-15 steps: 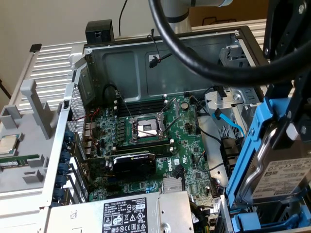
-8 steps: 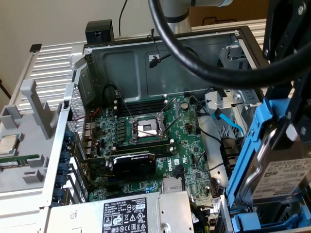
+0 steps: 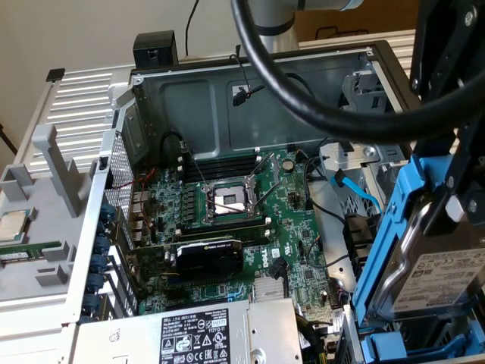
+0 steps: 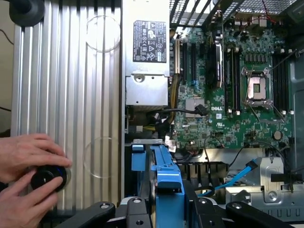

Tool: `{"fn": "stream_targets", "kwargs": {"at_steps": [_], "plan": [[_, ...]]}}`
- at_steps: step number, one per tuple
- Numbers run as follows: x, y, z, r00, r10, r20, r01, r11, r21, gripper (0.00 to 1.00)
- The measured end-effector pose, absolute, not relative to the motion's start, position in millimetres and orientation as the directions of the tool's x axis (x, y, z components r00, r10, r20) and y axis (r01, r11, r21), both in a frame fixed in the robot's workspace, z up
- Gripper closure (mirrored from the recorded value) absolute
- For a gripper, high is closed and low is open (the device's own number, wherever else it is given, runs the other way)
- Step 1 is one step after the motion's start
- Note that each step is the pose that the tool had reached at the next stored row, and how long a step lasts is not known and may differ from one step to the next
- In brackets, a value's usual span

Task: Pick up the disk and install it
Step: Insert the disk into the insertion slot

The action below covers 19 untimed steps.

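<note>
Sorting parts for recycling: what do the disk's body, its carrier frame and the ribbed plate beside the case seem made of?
The disk: bare metal by its dull silver sheen, with a white printed label, likely paper. The carrier frame: moulded plastic, bright blue, slightly glossy. The ribbed plate: probably aluminium, pale grey, matt, with straight grooves.

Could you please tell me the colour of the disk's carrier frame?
Bright blue; the carrier frame around the disk shows best in the exterior view.

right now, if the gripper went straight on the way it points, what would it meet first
Probably the blue-railed drive bay, just beyond the silver disk in its blue plastic carrier held by the gripper; depth is unclear.
</note>
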State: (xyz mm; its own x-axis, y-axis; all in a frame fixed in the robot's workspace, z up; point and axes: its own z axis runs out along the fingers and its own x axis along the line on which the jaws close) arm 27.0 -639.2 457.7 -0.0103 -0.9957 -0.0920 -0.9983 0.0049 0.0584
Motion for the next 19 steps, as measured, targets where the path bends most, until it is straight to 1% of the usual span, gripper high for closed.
{"fn": "stream_targets", "kwargs": {"at_steps": [19], "plan": [[23.2,-639.1,452.0,-0.010,-0.996,-0.091,-0.998,0.005,0.059,0.64]]}}
